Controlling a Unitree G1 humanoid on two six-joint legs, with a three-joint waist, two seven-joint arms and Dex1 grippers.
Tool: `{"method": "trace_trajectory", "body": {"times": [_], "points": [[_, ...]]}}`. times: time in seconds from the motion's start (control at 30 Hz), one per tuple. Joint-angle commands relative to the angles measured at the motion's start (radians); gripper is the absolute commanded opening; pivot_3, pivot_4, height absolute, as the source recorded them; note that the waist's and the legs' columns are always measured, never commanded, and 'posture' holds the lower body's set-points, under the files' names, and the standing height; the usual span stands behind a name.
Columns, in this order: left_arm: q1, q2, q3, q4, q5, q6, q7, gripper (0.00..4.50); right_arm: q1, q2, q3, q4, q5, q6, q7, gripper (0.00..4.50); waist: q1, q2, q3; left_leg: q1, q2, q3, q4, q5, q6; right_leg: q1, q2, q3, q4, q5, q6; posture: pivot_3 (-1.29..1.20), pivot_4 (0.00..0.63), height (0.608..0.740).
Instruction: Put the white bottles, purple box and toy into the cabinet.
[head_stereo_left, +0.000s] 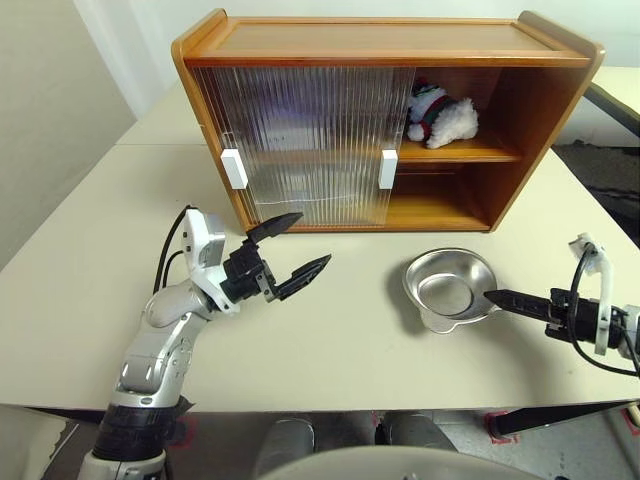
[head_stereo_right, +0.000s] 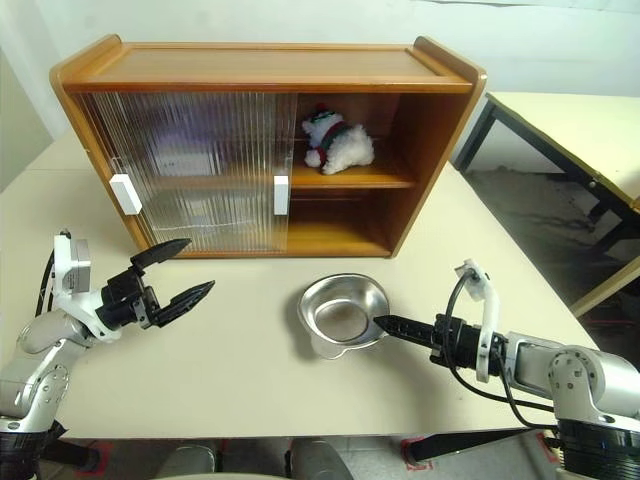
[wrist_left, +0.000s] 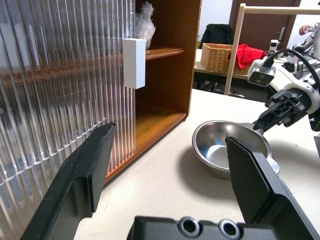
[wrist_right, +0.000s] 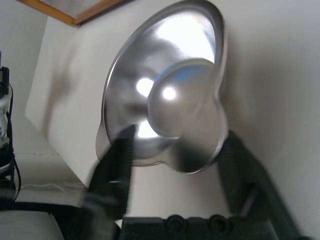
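The toy (head_stereo_left: 440, 115), white plush in a striped sweater, lies on the upper shelf in the open right end of the cabinet (head_stereo_left: 390, 45). The white bottles and the purple box are hidden or out of view. My left gripper (head_stereo_left: 312, 240) hovers open and empty just in front of the cabinet's ribbed sliding doors (head_stereo_left: 300, 140). My right gripper (head_stereo_left: 492, 296) is low over the table at the near right rim of a silver bowl (head_stereo_left: 412, 275). In the right wrist view its fingers (wrist_right: 235, 160) stand apart on either side of that rim.
Two white handles (head_stereo_left: 234, 168) (head_stereo_left: 388, 169) sit on the sliding doors, which cover the cabinet's left and middle. The lower right shelf (head_stereo_left: 430, 212) is bare. A second table (head_stereo_right: 560, 120) stands to the right, and a wicker basket (wrist_left: 220, 57) farther off.
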Motion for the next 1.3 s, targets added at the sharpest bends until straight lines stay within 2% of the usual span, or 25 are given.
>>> {"method": "trace_trajectory", "body": {"times": [0.03, 0.17, 0.2, 0.5, 0.77, 0.83, 0.9, 1.0, 1.3], "points": [[0.011, -0.003, -0.008, 0.022, 0.011, -0.014, -0.005, 4.50, 0.006, -0.015, 0.017, -0.019, 0.008, 0.008, 0.003, 1.68, 0.000, 0.000, 0.000, 0.000, 0.000, 0.000, 0.000, 0.000, 0.000, 0.000, 0.000, 0.000, 0.000, 0.000, 0.000, -0.10, 0.010, 0.740], [0.013, -0.005, -0.006, 0.031, 0.012, -0.024, -0.007, 4.50, 0.007, -0.017, 0.019, -0.017, 0.009, 0.007, 0.007, 0.30, 0.000, -0.001, 0.000, 0.000, 0.000, 0.000, 0.000, 0.000, 0.000, 0.000, 0.000, 0.000, 0.000, 0.000, 0.000, -0.11, 0.009, 0.740], [0.013, -0.005, -0.006, 0.033, 0.012, -0.026, -0.007, 4.50, 0.008, -0.017, 0.020, -0.017, 0.010, 0.006, 0.009, 0.26, 0.000, -0.001, 0.000, 0.000, 0.000, 0.000, 0.000, 0.000, 0.000, 0.000, 0.000, 0.000, 0.000, 0.000, 0.000, -0.11, 0.009, 0.740], [0.006, -0.002, -0.008, 0.042, 0.012, -0.032, -0.010, 4.50, -0.065, 0.046, -0.066, 0.018, 0.087, 0.067, -0.042, 0.26, -0.002, -0.001, 0.000, 0.001, 0.000, 0.000, 0.000, 0.000, 0.000, 0.000, 0.000, 0.000, 0.000, 0.000, 0.000, -0.11, 0.008, 0.740], [-0.010, 0.003, -0.005, 0.039, 0.007, -0.018, -0.005, 4.50, -0.254, 0.231, -0.196, 0.059, 0.114, 0.154, -0.315, 0.26, -0.003, 0.000, -0.001, 0.001, 0.000, -0.002, 0.000, 0.000, 0.001, 0.000, 0.000, 0.000, 0.000, 0.001, -0.001, -0.11, 0.004, 0.740], [-0.009, 0.004, -0.005, 0.032, 0.006, -0.015, -0.001, 4.50, -0.294, 0.283, -0.224, 0.074, 0.111, 0.148, -0.381, 0.26, -0.003, 0.001, -0.001, 0.001, 0.000, -0.002, 0.000, 0.000, 0.001, 0.000, 0.000, 0.000, 0.000, 0.002, 0.000, -0.11, 0.004, 0.740], [-0.007, 0.004, -0.006, 0.027, 0.006, -0.014, 0.002, 4.50, -0.313, 0.316, -0.231, 0.084, 0.098, 0.129, -0.427, 0.26, -0.003, 0.001, -0.001, 0.001, 0.000, -0.003, -0.001, -0.001, 0.002, -0.001, 0.000, 0.000, 0.000, 0.006, 0.008, -0.11, 0.003, 0.740], [-0.007, 0.000, -0.011, 0.025, 0.010, -0.014, 0.007, 4.50, -0.312, 0.331, -0.195, 0.089, 0.059, 0.079, -0.456, 0.26, -0.001, 0.001, -0.002, 0.000, 0.000, -0.004, -0.001, -0.001, 0.002, -0.001, 0.000, -0.001, 0.000, 0.006, 0.009, -0.10, 0.001, 0.740], [-0.003, 0.002, -0.009, 0.021, 0.012, -0.017, 0.016, 4.50, -0.386, 0.423, -0.206, 0.160, 0.038, -0.062, -0.563, 0.26, -0.012, 0.004, -0.003, 0.001, 0.001, -0.004, -0.002, -0.001, 0.003, -0.002, 0.000, -0.001, 0.000, 0.007, 0.009, -0.09, 0.000, 0.740]]}}
